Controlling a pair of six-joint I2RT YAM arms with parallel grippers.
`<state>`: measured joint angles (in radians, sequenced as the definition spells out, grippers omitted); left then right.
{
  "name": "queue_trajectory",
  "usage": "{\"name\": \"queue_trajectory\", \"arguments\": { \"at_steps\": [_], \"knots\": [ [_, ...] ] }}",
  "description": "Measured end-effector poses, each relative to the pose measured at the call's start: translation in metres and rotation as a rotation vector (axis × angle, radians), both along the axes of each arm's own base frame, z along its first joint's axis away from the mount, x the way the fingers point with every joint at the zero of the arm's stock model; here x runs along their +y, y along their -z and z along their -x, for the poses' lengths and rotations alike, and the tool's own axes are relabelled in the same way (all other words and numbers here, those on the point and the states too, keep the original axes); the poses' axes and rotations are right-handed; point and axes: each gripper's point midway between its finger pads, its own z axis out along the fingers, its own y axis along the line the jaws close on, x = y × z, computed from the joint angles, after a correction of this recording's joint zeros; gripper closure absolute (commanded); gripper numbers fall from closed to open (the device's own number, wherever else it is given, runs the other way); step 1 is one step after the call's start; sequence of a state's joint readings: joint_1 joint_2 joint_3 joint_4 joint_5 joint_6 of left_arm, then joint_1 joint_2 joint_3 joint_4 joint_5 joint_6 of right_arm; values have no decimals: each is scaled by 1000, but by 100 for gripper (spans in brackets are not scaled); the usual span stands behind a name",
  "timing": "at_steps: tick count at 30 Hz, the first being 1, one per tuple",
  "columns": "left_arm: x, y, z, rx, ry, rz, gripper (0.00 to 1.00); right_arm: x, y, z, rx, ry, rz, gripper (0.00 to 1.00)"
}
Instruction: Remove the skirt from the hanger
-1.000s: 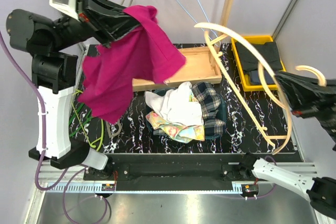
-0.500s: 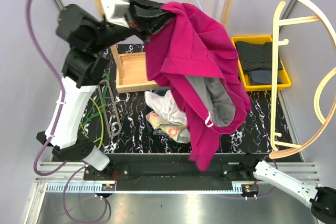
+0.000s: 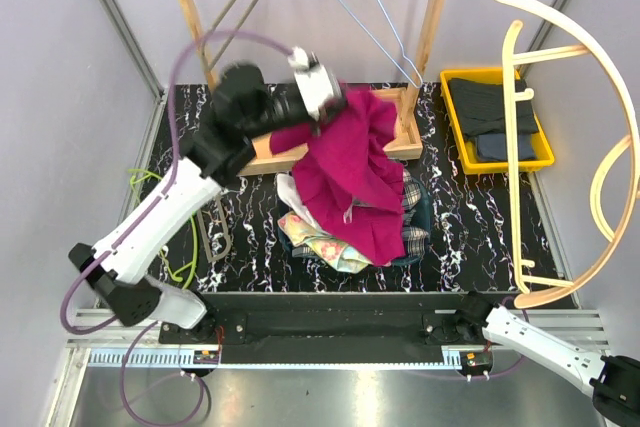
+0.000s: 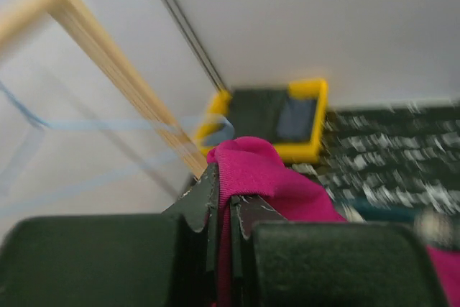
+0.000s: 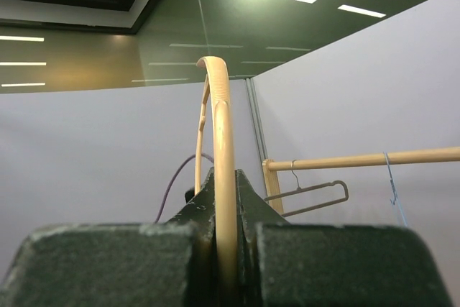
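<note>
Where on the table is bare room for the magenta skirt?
Bare black marbled table lies right of the heap of mixed clothes, in front of the yellow plastic bin. A narrow strip lies left of the heap. The centre under the magenta skirt is crowded.

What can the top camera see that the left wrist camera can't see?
Only the top view shows the wooden hanger, bare, up at the right, and the pile of clothes under the hanging pink skirt. Only the left wrist view shows up close how the left gripper pinches a fold of that skirt tight. Both show the skirt and the yellow bin with dark clothes in it.
</note>
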<state>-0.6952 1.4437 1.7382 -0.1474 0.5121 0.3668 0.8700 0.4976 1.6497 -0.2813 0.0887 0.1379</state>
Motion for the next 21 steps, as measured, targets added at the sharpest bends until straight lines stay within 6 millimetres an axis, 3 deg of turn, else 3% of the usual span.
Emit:
{"name": "queue_trajectory", "arguments": {
  "at_steps": [1,2,3,5,8,11,13,14,15,21],
  "knots": [
    [-3,29,6,31,9,-53,100,1,1,-1,2,0,4,100],
    [-1,75,19,78,24,-138,100,1,1,-1,4,1,6,100],
    [-4,87,28,93,45,-166,100,2,2,-2,5,1,8,100],
    [-6,147,64,138,111,-282,100,4,3,-3,8,1,13,100],
    [-3,207,111,168,207,-413,100,8,7,-6,17,1,23,100],
    [2,239,133,180,253,-490,96,15,12,-12,31,-1,43,100],
    [4,253,132,184,244,-523,81,22,15,-17,43,-4,58,100],
    [4,259,131,188,239,-539,22,26,16,-20,48,-8,67,100],
    [4,269,128,198,230,-560,1,31,17,-23,54,-12,79,100],
    [9,339,116,295,169,-711,1,52,26,-36,93,-33,127,100]
  ]
}}
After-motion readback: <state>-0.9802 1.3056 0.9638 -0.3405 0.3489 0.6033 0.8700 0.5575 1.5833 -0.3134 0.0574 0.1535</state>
